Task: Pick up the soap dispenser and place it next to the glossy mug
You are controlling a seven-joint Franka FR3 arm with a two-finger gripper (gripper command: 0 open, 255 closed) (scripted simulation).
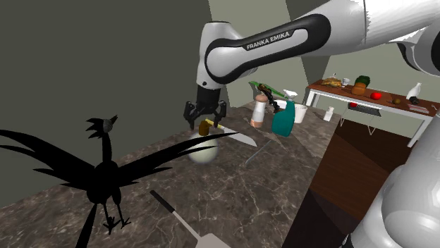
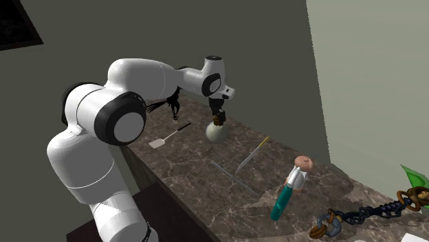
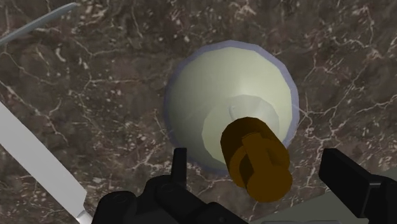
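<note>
Soap dispenser (image 3: 229, 95) first: we see it upright on the dark, white-veined stone counter (image 3: 95, 83), a pale rounded body narrowing to a brown pump top. In the wrist view the gripper (image 3: 261, 167) hangs right over it. Its black fingers (image 3: 180, 159) stand wide apart either side of the pump, with a gap on both sides, so nothing is clasped.

In the shoulder view we find the gripper (image 1: 206, 121) just above the dispenser (image 1: 204, 150), with a knife (image 1: 236, 137) lying beside it. Nearer the camera stands a black bird figure (image 1: 106, 176). Farther along the counter stand a teal bottle (image 1: 284, 121) and a white mug (image 1: 301, 113), well apart from the dispenser.

From the second exterior view we add a spatula (image 2: 165, 139) and a dark chain (image 2: 364, 214) on the counter.
</note>
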